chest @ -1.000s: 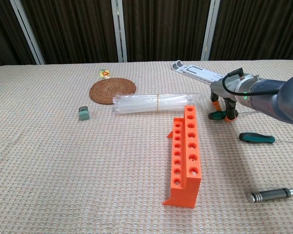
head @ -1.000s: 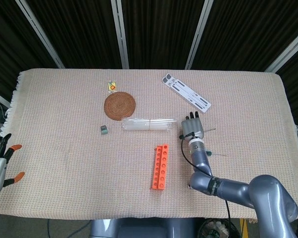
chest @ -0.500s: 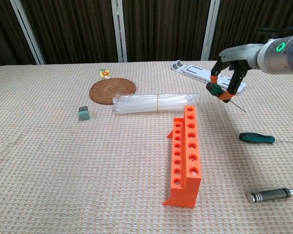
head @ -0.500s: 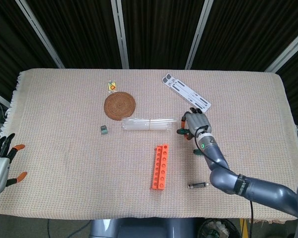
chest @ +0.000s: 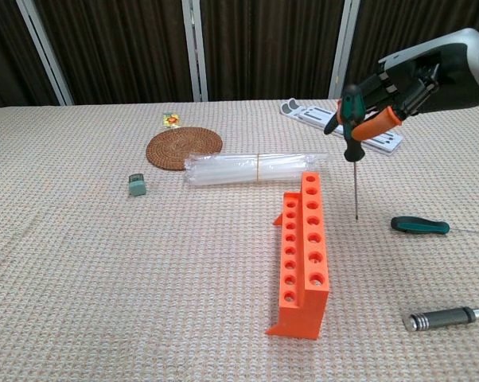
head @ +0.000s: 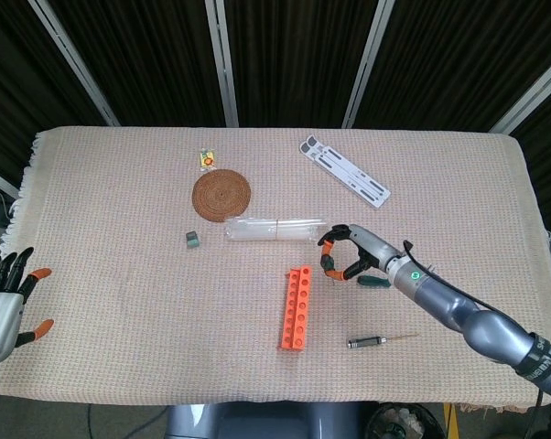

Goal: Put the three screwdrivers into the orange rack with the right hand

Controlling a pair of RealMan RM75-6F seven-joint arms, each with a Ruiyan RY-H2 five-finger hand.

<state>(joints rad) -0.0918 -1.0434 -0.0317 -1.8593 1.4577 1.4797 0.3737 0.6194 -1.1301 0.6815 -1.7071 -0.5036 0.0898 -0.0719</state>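
Right hand: my right hand is up off the surface, fingers closed around the handle of a green screwdriver; from the head view it sits just right of the rack's far end.
Held screwdriver: I see it hanging upright, shaft pointing down, tip in the air beside the rack and not in any hole.
Rack: the orange rack lies lengthwise on the cloth, all the holes I can see are unfilled.
Second screwdriver: green handle, flat on the surface to the right of the rack.
Third screwdriver: grey metal handle, flat on the surface near the front edge, right of the rack's near end.
Left hand: my left hand is at the far left edge, fingers apart, nothing in it.
Others: a clear tube bundle lies just behind the rack, with a round woven mat beyond it.
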